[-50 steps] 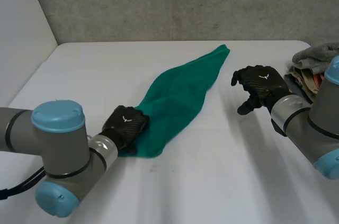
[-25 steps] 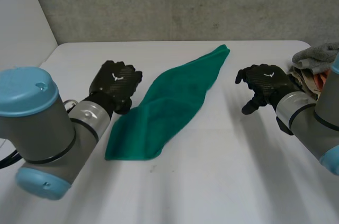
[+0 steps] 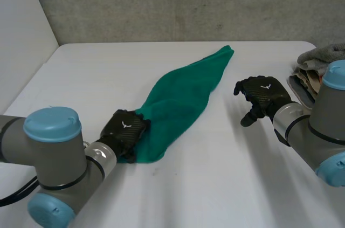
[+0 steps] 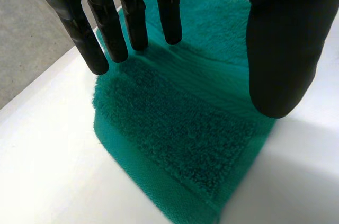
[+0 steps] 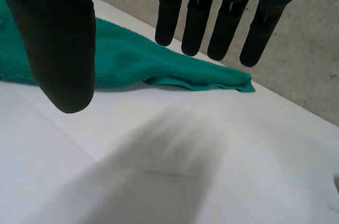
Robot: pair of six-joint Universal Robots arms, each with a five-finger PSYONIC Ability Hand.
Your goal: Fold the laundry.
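A green towel (image 3: 183, 98) lies bunched in a long diagonal strip on the white table (image 3: 215, 190), from near my left side to a far tip near the middle. My left hand (image 3: 125, 129) rests over its near end, open. In the left wrist view its straight fingers (image 4: 135, 17) reach down to the towel (image 4: 180, 128) and the thumb stands apart; nothing is pinched. My right hand (image 3: 264, 93) hovers open over bare table to the right of the towel. In the right wrist view the towel's far tip (image 5: 175, 70) lies beyond the fingers (image 5: 196, 12).
A pile of grey and mixed laundry (image 3: 318, 63) sits at the table's right edge, just behind my right arm. A concrete wall runs along the far edge. A white panel borders the left side.
The left hand swung off the towel toward the far left, then came back onto its near end. The right hand drifted slightly. The towel's near end looks no more gathered.
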